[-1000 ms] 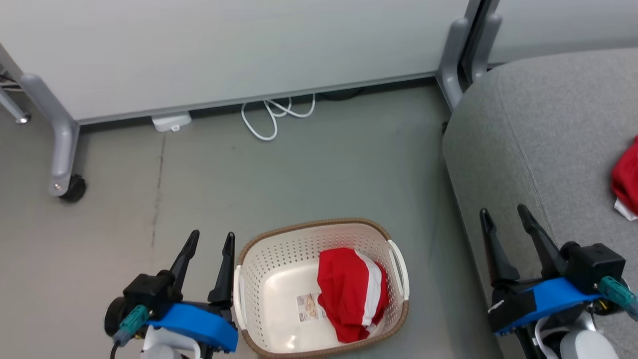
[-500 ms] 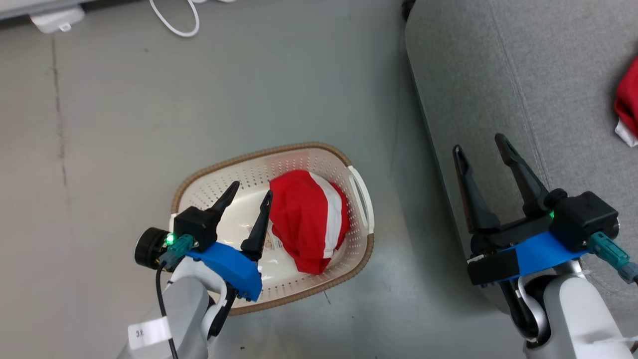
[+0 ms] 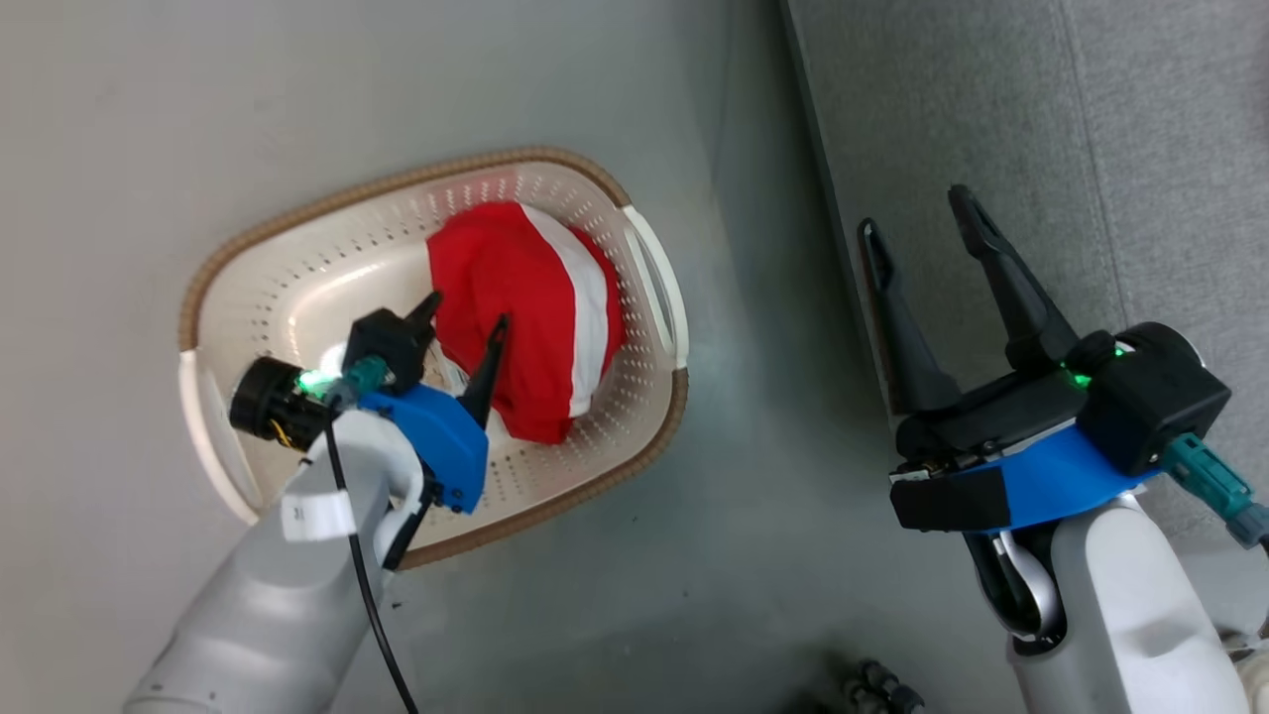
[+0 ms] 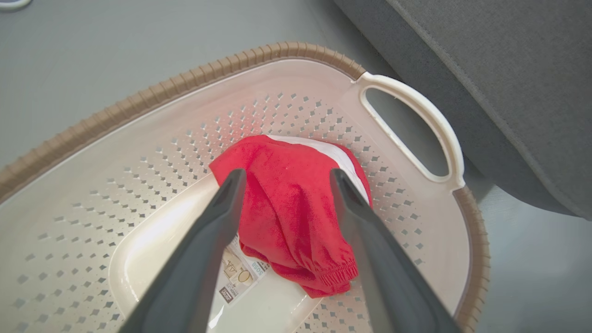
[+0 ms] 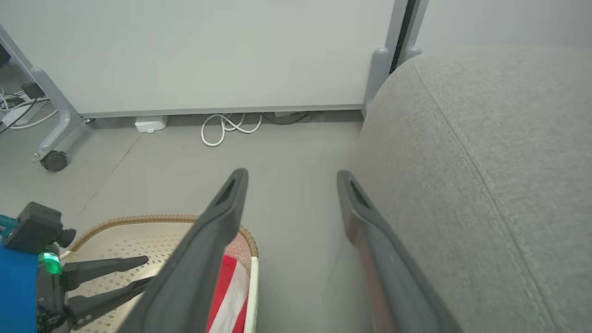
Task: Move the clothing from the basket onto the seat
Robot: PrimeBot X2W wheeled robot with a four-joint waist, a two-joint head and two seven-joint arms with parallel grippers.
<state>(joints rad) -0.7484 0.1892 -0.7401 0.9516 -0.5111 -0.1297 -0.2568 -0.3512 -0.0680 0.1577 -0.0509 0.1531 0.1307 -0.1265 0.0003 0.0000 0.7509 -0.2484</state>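
Hanging in the basket (image 3: 297, 213), the left hand (image 3: 470, 307) is straddling the red clothing (image 3: 525, 297) lying there, spread apart — the right hand (image 3: 915, 208), also spread, is hovering by the edge of the seat (image 3: 991, 119).

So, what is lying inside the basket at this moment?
A red garment with a white stripe lies in the basket, and the open left pincer hovers over it. Part of a paper label shows on the floor; anything under the cloth is covered.
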